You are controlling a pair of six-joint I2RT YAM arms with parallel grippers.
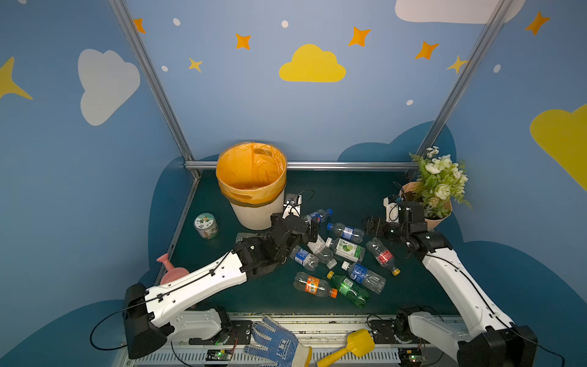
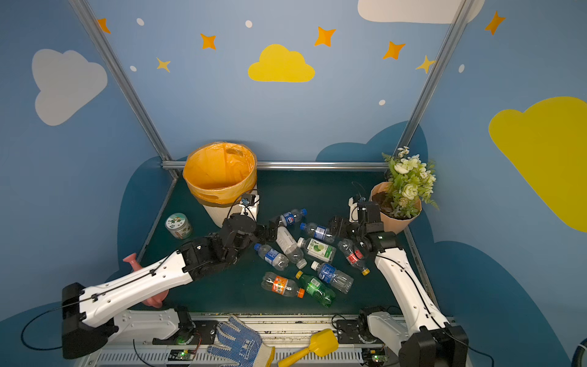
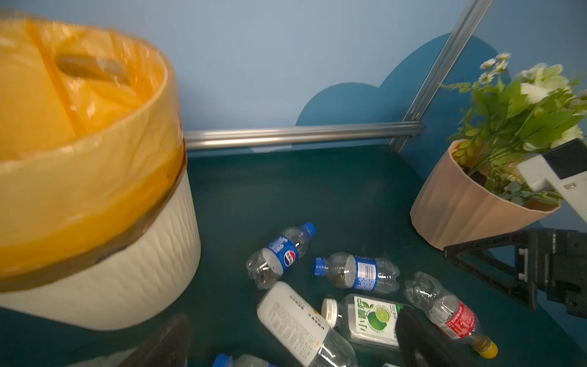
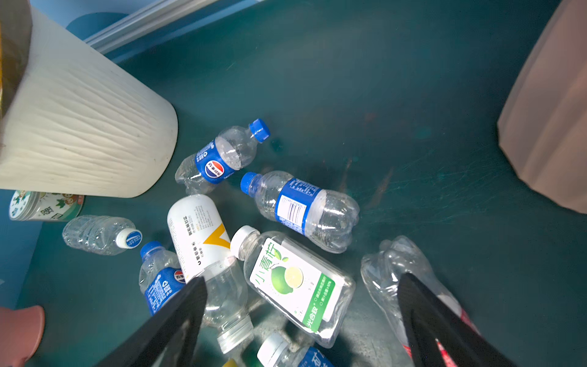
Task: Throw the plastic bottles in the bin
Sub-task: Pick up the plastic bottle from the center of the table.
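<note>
The bin (image 1: 254, 216), cream-white with an orange bag, stands at the back left. Several plastic bottles lie in a pile on the green table: a Pepsi one (image 1: 319, 216), a white-labelled one (image 3: 295, 321), a lime-labelled one (image 4: 295, 282), a red-labelled one (image 1: 382, 255), a green one (image 1: 347, 288) and an orange-labelled one (image 1: 314, 285). My left gripper (image 1: 313, 227) hangs open just right of the bin, over the white-labelled bottle, holding nothing. My right gripper (image 4: 301, 295) hovers open above the lime-labelled bottle, its fingers (image 4: 184, 311) straddling the pile.
A peach flower pot (image 1: 440, 219) with white flowers stands at the back right, close behind my right wrist. A round jar (image 1: 205, 225) sits left of the bin. A pink watering can (image 1: 173, 270) lies under my left arm. A glove (image 1: 276, 343) and a yellow scoop (image 1: 349, 348) rest on the front rail.
</note>
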